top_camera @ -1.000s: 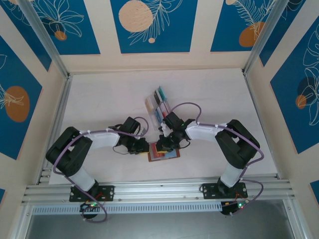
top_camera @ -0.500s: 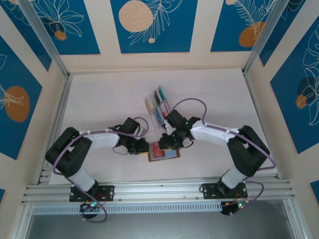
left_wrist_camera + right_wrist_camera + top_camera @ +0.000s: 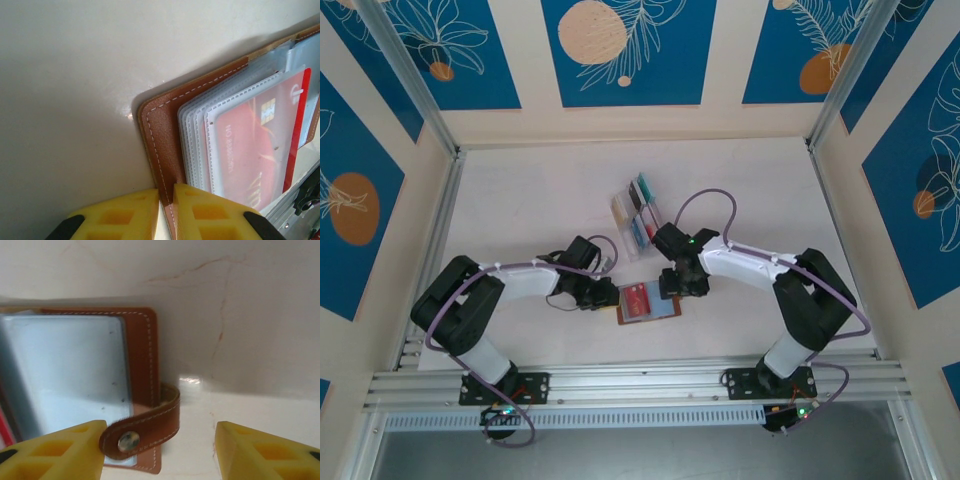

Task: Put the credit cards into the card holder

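Bench of pale off-white board sat inside a booth whose cream walls carried blue panels printed with white leaves and orange discs, with aluminium rails along the left, right and near edges. Two arms reached in from the near rail. One brown leather holder lay open on the bench between them, close to the near edge. One red card sat in the topmost of its stacked clear pockets, a strip of its edge sticking out. The left hand was pinched together on the holder's leather edge. The right hand stood with its fingers apart on either side of the holder's single snap tab, not gripping it. One clear rack stood further back at mid-bench, only a small gap from the holder, with several cards upright in it, too small to count.
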Controlling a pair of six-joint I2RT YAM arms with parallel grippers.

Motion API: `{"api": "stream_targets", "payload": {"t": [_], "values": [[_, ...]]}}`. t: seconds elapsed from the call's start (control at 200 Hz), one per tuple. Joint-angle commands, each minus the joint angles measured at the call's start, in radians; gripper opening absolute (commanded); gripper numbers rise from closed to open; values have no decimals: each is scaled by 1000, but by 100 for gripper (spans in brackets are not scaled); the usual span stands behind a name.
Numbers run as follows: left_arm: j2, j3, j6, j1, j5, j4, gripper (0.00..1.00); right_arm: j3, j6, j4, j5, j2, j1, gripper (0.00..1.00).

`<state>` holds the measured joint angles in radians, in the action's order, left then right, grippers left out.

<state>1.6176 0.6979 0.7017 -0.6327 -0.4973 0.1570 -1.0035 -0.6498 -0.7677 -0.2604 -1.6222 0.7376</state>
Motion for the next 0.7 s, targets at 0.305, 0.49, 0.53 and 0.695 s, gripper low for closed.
{"api": "stream_targets", "payload": {"t": [0.305, 0.49, 0.53, 0.695], "values": [[82, 2, 15, -66, 1, -103, 17, 36, -5, 66, 67, 232, 10, 0], [114, 31, 53, -94, -2, -151, 17, 43, -68, 210, 319, 270, 11, 0], [122, 34, 64, -97, -3, -165, 17, 54, -91, 258, 362, 261, 12, 0], [137, 36, 112, -107, -18, -231, 17, 86, -178, 444, 505, 171, 40, 0]]}}
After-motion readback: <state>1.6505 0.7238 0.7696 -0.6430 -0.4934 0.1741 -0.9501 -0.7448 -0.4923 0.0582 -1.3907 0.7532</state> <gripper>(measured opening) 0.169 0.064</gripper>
